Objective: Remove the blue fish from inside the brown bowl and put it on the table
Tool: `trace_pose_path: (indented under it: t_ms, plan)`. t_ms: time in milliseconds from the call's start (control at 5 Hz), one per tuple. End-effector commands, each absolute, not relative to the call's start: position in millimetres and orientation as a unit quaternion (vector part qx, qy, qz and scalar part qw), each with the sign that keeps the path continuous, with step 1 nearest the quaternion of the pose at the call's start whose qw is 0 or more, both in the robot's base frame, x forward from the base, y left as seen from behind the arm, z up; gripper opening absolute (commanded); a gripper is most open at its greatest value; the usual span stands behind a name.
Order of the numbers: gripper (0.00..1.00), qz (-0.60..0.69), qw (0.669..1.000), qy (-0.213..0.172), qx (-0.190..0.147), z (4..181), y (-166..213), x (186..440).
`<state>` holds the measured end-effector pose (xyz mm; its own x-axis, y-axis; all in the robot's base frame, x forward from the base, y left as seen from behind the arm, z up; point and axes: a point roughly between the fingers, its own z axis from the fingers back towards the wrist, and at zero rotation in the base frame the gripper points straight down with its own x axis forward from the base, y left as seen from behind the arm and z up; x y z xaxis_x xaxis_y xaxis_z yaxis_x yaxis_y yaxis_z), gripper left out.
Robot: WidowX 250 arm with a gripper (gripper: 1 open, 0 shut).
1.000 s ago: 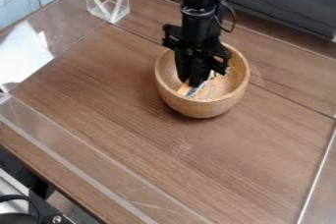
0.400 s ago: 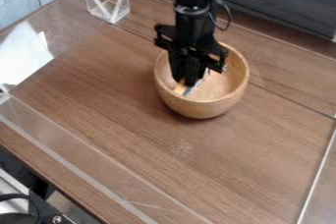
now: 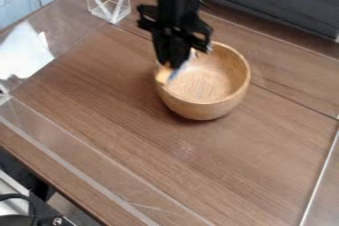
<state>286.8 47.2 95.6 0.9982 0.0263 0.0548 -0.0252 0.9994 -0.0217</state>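
1. You have the blue fish (image 3: 167,73) pinched in the fingers (image 3: 169,69); it shows as a small pale and blue blur at their tips, hanging over the left rim of the brown bowl (image 3: 212,83), clear of the bowl's floor.
2. Your fingers are nearly closed, gripping the fish between them, and they point straight down from the black arm (image 3: 173,17) above.
3. The bowl's inside is now bare light wood, with nothing lying in it that you can make out.
4. The bowl sits upright on the tabletop (image 3: 146,151), right of the middle, with a plank seam running just beside it.
5. The fish is not touching the tabletop; whether it brushes the bowl's rim you cannot tell, as the picture is blurred there.
6. Far back on the left, well apart from the bowl, a clear plastic stand (image 3: 109,4) rests on the tabletop.
7. A glossy clear strip (image 3: 79,170) edges the near side of the tabletop.
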Motion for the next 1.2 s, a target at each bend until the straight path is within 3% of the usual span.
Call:
trace_pose_path:
  t_ms: [0,400,1000]
  plan:
    - [0.00,-0.009,0.997,-0.081,-0.006,122.3,79,292]
    - [0.00,-0.010,0.996,-0.083,-0.008,112.1,142,280]
    - [0.00,-0.086,0.994,-0.054,-0.051,118.2,94,286]
